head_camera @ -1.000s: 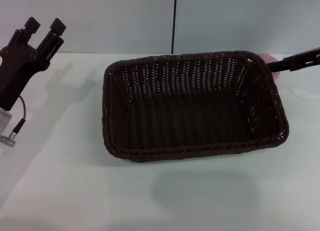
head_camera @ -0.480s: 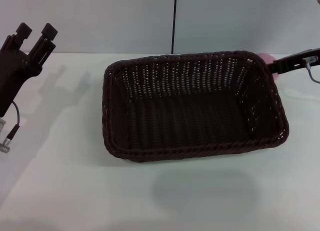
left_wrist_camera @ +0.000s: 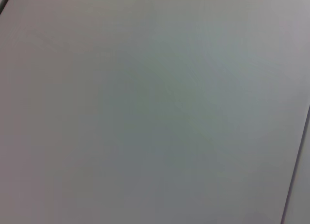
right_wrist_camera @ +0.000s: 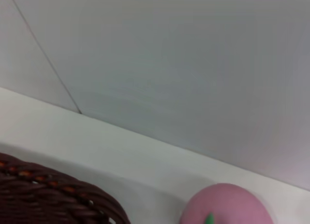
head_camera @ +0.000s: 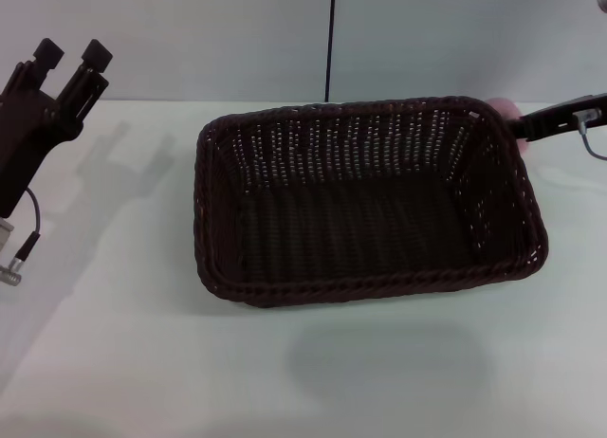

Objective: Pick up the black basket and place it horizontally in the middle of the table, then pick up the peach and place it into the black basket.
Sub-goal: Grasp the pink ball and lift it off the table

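table (head_camera: 142, 362): white, fills most of head view; right wrist view shows only a strip of it (right_wrist_camera: 121, 151) under a grey wall (right_wrist_camera: 193, 64)
basket (head_camera: 365, 201): dark woven, lying flat with its long side across, mid table, a bit right of centre; empty inside. Right wrist view catches only a rim corner (right_wrist_camera: 53, 197)
peach (head_camera: 505, 111): head view shows just a pink sliver behind the basket's far right corner, on the table outside the basket. Right wrist view shows more (right_wrist_camera: 227, 204): round pink top, green leaf mark, close beside the rim
left gripper (head_camera: 71, 57): raised at far left, well apart from the basket, fingers spread, pointing up, holding nothing
left wrist view: blank grey wall only
right gripper (head_camera: 560, 118): one dark finger reaching in from the right edge, by the peach; spread or closed, can't tell
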Robot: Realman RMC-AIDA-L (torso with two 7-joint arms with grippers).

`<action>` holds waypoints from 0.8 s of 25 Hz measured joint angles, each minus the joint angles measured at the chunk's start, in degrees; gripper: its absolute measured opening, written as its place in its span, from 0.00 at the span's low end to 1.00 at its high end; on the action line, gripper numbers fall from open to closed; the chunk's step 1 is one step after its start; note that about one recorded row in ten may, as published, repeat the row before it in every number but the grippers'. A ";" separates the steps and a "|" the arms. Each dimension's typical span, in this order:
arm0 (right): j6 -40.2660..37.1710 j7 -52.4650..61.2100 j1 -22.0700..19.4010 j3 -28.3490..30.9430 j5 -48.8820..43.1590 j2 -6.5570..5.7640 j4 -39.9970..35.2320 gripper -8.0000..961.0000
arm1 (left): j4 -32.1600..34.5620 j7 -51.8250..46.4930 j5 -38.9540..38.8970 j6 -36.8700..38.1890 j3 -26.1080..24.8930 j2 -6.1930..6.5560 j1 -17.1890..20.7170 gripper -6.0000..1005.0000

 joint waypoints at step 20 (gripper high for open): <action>-2.34 -0.96 -6.78 0.29 14.24 0.14 -6.93 0.04 | -0.08 -0.07 0.01 0.79 -0.25 0.02 0.90 0.78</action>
